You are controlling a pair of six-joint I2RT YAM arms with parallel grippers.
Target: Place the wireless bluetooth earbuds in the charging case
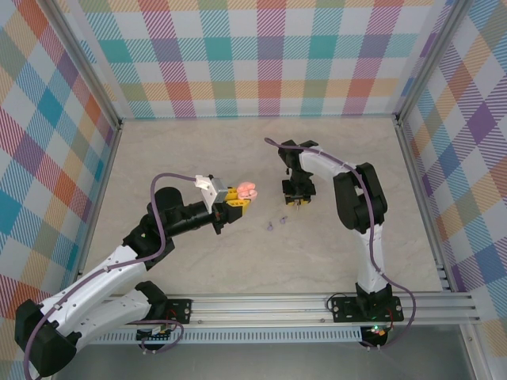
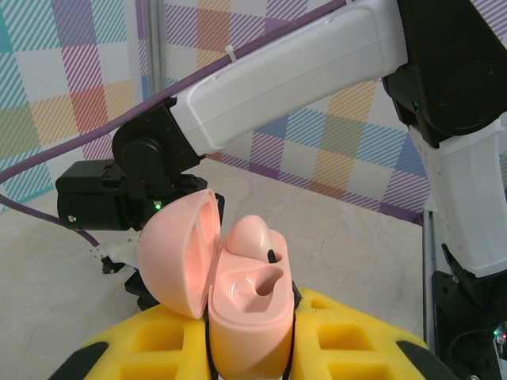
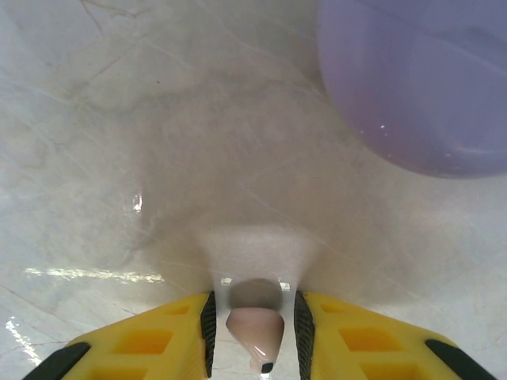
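A pale pink charging case (image 2: 245,332) stands upright with its lid (image 2: 170,253) swung open to the left, and my left gripper (image 2: 249,321) is shut on its body. One pink earbud (image 2: 252,235) sits in the far slot; the near slot (image 2: 255,286) holds nothing. From above, the case (image 1: 248,190) is left of centre, held by the left gripper (image 1: 236,198). My right gripper (image 3: 253,299) is down at the table with a pale pink earbud (image 3: 255,328) lying between its fingers, a thin gap on each side. The right gripper (image 1: 297,201) is right of the case.
Two small lilac earbuds (image 1: 271,227) (image 1: 283,218) lie on the table between the arms. A large rounded lilac object (image 3: 420,87) rests just beyond the right gripper. Checked walls enclose the beige tabletop (image 1: 238,150), and a metal rail (image 1: 317,302) runs along the near edge.
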